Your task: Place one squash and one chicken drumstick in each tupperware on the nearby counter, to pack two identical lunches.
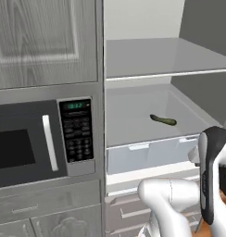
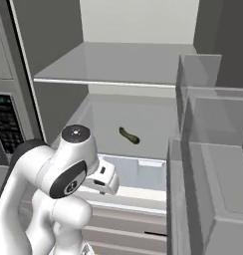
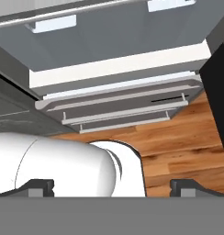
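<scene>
The small elongated green squash [image 1: 163,120] [image 2: 129,135] lies alone on a pale shelf inside the open fridge. My gripper [image 3: 114,187] is open, its two dark fingertips [image 3: 40,186] set wide apart with nothing held. It hangs in front of the fridge, above the bottom drawers, and points down toward the floor, near the height of the squash's shelf. The round dark green squash, both chicken drumsticks, both tupperware and the counter are out of view.
A microwave [image 1: 31,143] sits in grey cabinets left of the fridge. A second shelf [image 2: 118,62] runs above the squash, and a translucent drawer front [image 1: 147,155] lies below it. The fridge door's bins [image 2: 208,169] stand to the right. Below is wooden floor [image 3: 178,142].
</scene>
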